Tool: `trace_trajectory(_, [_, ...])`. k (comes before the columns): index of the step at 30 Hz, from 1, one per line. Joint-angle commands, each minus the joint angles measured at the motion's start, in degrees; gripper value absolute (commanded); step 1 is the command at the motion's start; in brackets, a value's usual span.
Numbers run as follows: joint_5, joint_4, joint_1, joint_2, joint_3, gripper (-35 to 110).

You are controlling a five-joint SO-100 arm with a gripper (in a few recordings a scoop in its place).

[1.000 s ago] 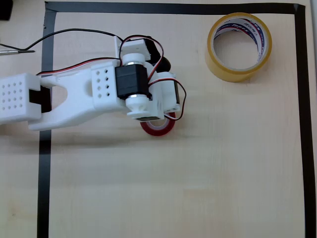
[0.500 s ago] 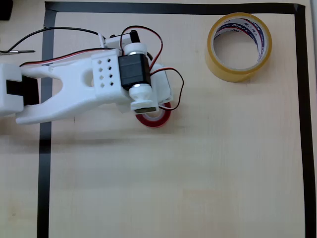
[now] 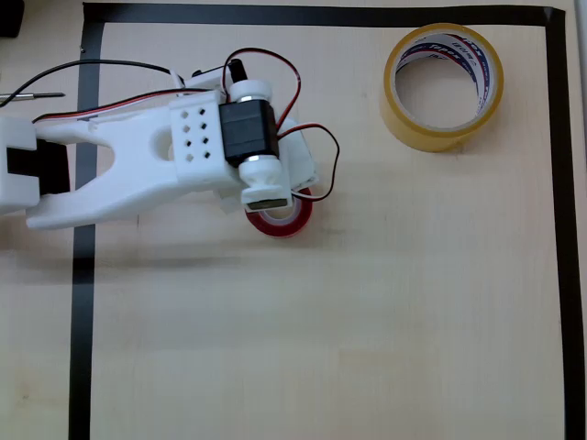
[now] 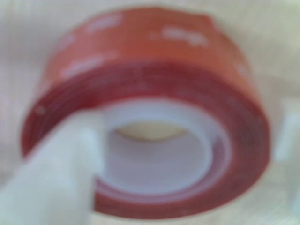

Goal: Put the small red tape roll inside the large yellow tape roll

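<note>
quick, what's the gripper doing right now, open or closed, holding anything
Gripper: right at the small red tape roll, with one white finger reaching into its core in the wrist view. It is partly open, not clamped on the roll.

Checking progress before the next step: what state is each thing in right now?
small red tape roll: lying flat on the table, partly under the end effector, one white finger reaching into its core; not inside the yellow roll.
large yellow tape roll: lying flat, hole up, empty, untouched.
end effector: down over the red roll; partly open.
</note>
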Motion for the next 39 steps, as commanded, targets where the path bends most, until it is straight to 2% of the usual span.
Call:
trace_trajectory(1, [-2.5, 1.5, -0.4, 10.8, -4.3, 18])
trace_trajectory(12, [-3.7, 1.5, -0.4, 11.5, -10.0, 18])
trace_trajectory(39, [-1.4, 1.5, 1.9, -5.4, -21.3, 18])
